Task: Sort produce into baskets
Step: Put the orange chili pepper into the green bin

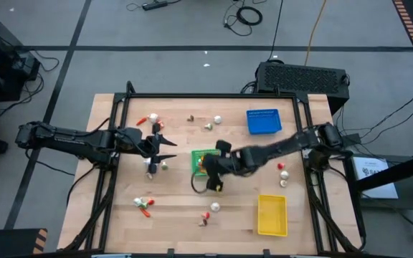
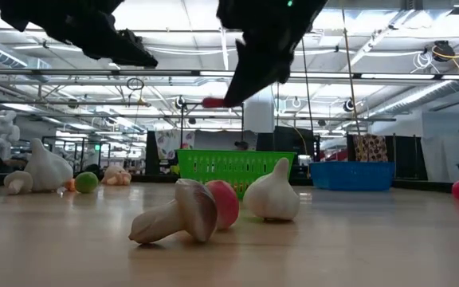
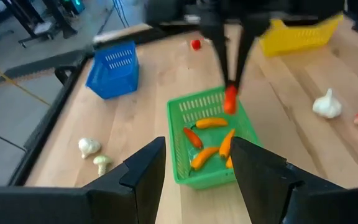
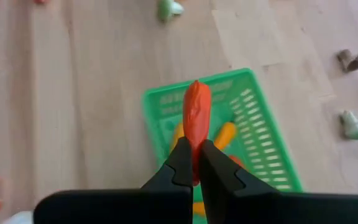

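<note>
Colours only: table is pale wood planks with a black frame. Green basket, mesh sides, has orange pieces inside. Blue basket and yellow basket are both mesh too. Right hand is black, pinching an orange-red pepper. Left hand is black as well. Loose produce: white garlic, beige-brown mushroom, red-pink ball, small green ball. Floor is grey with dark lines, plus a yellow-orange cable.
</note>
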Controlling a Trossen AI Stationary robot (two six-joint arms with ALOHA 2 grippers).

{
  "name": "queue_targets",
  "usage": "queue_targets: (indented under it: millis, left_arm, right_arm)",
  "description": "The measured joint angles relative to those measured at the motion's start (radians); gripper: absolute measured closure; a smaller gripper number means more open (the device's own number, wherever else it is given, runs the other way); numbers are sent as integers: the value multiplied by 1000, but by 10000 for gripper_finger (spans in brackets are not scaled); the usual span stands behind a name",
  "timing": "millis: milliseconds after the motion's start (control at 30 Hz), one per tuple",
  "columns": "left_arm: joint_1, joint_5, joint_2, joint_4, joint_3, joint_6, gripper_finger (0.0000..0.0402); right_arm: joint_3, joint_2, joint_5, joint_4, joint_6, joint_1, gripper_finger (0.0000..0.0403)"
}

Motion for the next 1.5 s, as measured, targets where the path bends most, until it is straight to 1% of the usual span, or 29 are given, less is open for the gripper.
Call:
queue_targets:
  millis: [133,200,267,500,633,700,800,900,1067,1133,1200,1267,1333,1400,1500]
  left_arm:
    - [0,-4,21,-23,0,0,212]
    - [0,-11,28,-41,0,0,212]
    - [0,-23,34,-46,0,-2,212]
    - [0,-28,44,-48,0,-28,212]
    - [0,-31,44,-46,0,-33,212]
    - [0,-31,44,-46,0,-62,212]
    - [0,-31,44,-53,0,-123,212]
    - [0,-30,44,-100,0,-208,212]
    - [0,-4,43,-200,0,-447,212]
    - [0,5,43,-256,0,-517,212]
    - [0,52,43,-308,0,-551,212]
    - [-3,131,44,-343,10,-579,212]
    - [-28,216,43,-341,28,-611,212]
    - [-77,288,43,-337,49,-632,216]
    - [-183,342,43,-310,76,-633,231]
  right_arm:
    - [0,13,-110,-4,-52,-59,391]
    - [0,15,-135,-16,-69,-75,382]
    - [0,13,-134,-18,-75,-84,372]
    - [0,13,-130,-80,-174,-109,334]
    - [0,13,-130,-93,-219,-131,320]
    - [0,13,-128,-91,-243,-139,315]
    - [0,13,-128,-92,-262,-148,312]
    - [0,13,-130,-90,-283,-150,313]
    - [0,13,-134,-49,-337,-150,314]
    - [0,13,-135,-35,-350,-149,314]
    - [0,13,-135,-12,-361,-148,314]
    - [0,13,-134,16,-379,-149,314]
    - [0,13,-135,43,-398,-149,314]
    - [0,13,-135,63,-417,-148,314]
    - [0,13,-135,70,-427,-148,314]
